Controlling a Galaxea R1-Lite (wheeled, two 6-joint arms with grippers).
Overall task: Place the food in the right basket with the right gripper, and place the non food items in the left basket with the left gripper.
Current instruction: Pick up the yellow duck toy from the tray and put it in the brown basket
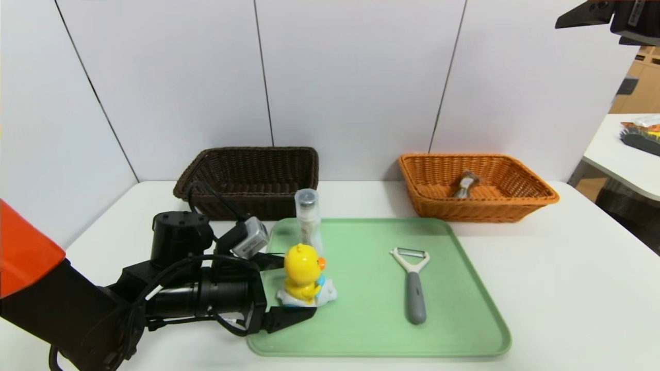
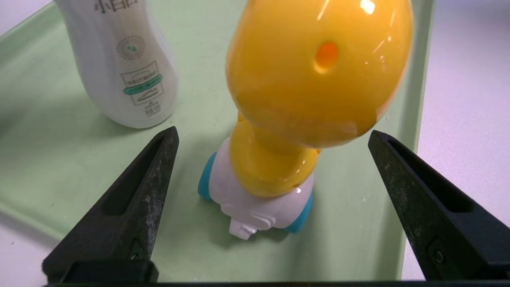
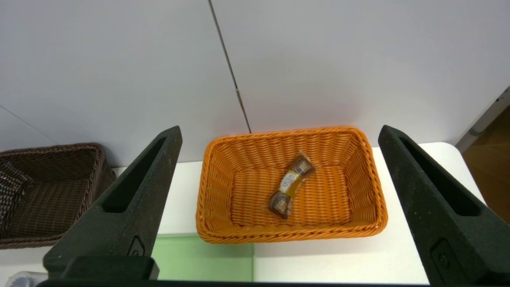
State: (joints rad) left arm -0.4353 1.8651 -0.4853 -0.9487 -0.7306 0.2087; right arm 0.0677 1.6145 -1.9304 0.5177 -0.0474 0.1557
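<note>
The yellow duck toy (image 1: 304, 273) (image 2: 318, 67) stands on its white-blue car near the left edge of the green tray (image 1: 464, 319). My left gripper (image 1: 298, 286) (image 2: 274, 131) is low over the tray and open, one finger on each side of the duck, not touching it. Just behind the duck stands the clear bottle (image 1: 308, 216) (image 2: 123, 71). The peeler (image 1: 412, 283) lies mid-tray. The food (image 1: 465, 184) (image 3: 290, 186) lies inside the orange right basket (image 1: 479, 214) (image 3: 291, 235). My right gripper (image 3: 279, 128) hangs open and empty high up in front of that basket. The dark left basket (image 1: 247, 206) (image 3: 48, 187) holds nothing.
Both baskets stand against the white wall panels at the back of the white table. A second table (image 1: 619, 154) with some packets stands off to the right. The bottle is close to the left gripper's far finger (image 2: 139, 199).
</note>
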